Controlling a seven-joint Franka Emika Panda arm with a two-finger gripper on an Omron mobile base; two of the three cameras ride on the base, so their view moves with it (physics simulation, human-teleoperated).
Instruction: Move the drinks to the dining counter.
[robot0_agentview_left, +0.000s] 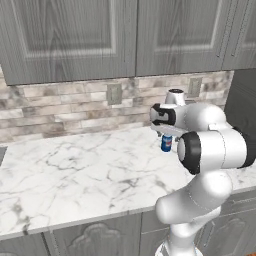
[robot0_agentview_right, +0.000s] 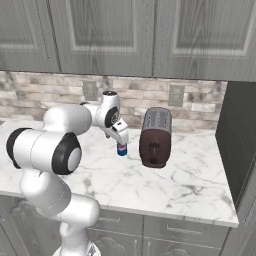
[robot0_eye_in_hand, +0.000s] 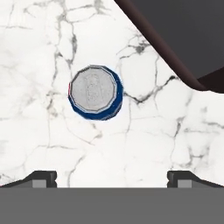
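Note:
A blue soda can (robot0_agentview_left: 166, 144) (robot0_agentview_right: 121, 149), one of the drinks, stands upright on the marble worktop (robot0_agentview_left: 75, 170) near the brick wall. My gripper (robot0_agentview_left: 168, 134) (robot0_agentview_right: 121, 139) hangs straight above it, pointing down. In the hand view the can's silver top (robot0_eye_in_hand: 95, 92) lies above the middle, clear of both fingertips. The gripper (robot0_eye_in_hand: 112, 179) is open, with nothing between its fingers (robot0_eye_in_hand: 43, 178). The dining counter is out of view.
A dark brown toaster (robot0_agentview_right: 155, 137) (robot0_eye_in_hand: 175, 35) stands just right of the can. Grey wall cabinets (robot0_agentview_left: 125, 35) hang over the worktop, and a dark tall panel (robot0_agentview_right: 240, 150) closes its right end. Bare marble stretches to the left.

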